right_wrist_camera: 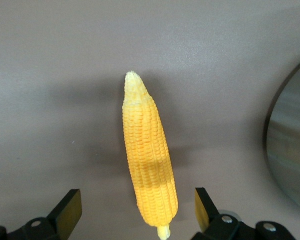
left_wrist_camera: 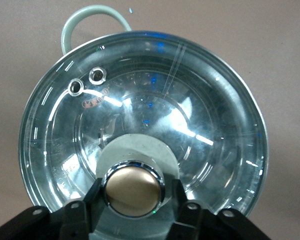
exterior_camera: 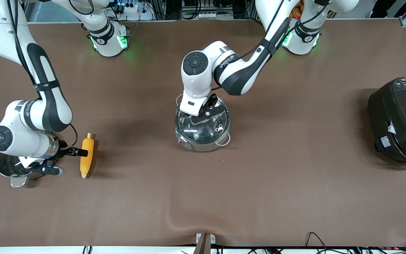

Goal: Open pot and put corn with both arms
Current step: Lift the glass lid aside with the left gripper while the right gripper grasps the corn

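Two white robot arms with black bands reach over the brown bench; each one is at its own thing. The shiny round steel pot (exterior_camera: 202,130) with thin wire loop handles sits near the middle of the bench, and its clear glass lid (left_wrist_camera: 140,117) is on it. The left gripper (left_wrist_camera: 134,200) is down on the lid; its black fingers (left_wrist_camera: 75,217) stand one on each side of the copper-coloured round knob (left_wrist_camera: 133,190), just beside it, but I cannot tell whether they press on it.

The long yellow-orange corn cob (exterior_camera: 87,155) lies flat on the bench toward the right arm's end, well apart from the pot; its pointed tip is nearer the front camera than its thick end. The right gripper (right_wrist_camera: 135,212) is well above the corn with its fingers wide apart — the corn lies below them, and neither finger touches it.

A second round steel pot with a flat tab handle (exterior_camera: 7,167) sits just beside the right gripper, partly hidden under that arm; a big black rice cooker (exterior_camera: 400,120) sits at the left arm's end of the bench.
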Motion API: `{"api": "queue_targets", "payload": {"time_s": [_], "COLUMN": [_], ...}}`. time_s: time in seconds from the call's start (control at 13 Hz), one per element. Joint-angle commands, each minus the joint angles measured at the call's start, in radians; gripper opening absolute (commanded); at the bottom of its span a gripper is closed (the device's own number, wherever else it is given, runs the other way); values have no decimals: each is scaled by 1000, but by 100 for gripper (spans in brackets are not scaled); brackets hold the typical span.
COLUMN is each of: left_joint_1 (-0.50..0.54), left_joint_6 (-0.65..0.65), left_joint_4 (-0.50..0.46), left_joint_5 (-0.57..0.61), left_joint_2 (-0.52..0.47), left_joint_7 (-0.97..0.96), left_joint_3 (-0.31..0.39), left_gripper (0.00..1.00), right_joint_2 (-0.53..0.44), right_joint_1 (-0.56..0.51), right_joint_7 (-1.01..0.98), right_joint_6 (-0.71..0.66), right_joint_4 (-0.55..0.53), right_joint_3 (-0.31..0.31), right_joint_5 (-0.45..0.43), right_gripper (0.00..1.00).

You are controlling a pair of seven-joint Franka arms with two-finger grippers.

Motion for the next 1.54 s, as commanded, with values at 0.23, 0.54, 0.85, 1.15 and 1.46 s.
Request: {"api": "queue_targets", "payload": {"time_s": [0.23,0.54,0.85,1.15,1.46], "left_joint_1": [-8,33,133,323,509], "left_joint_6": [-9,-99,-237,-336,-175], "left_joint_4": [20,21,7,-63,-280], "left_joint_5": [15,22,23,23,25], "left_joint_2": [-1,-95,-241,-326,-335], "left_joint_7": [-21,-1,179,515,710], "left_joint_3": [12,12,13,10,8], "left_gripper": [0,0,0,0,0], "right_joint_2": [25,50,73,69,44], "right_joint_1": [-6,-6,-6,-12,-4], "right_joint_7": [12,12,13,13,10], "right_joint_6": [201,266,318,413,430], "right_joint_4": [-113,-135,-145,-208,-234], "right_joint_3": [3,3,1,3,3], "right_joint_5": [-69,-128,-137,-166,-166], "right_gripper": [100,100,100,0,0]}}
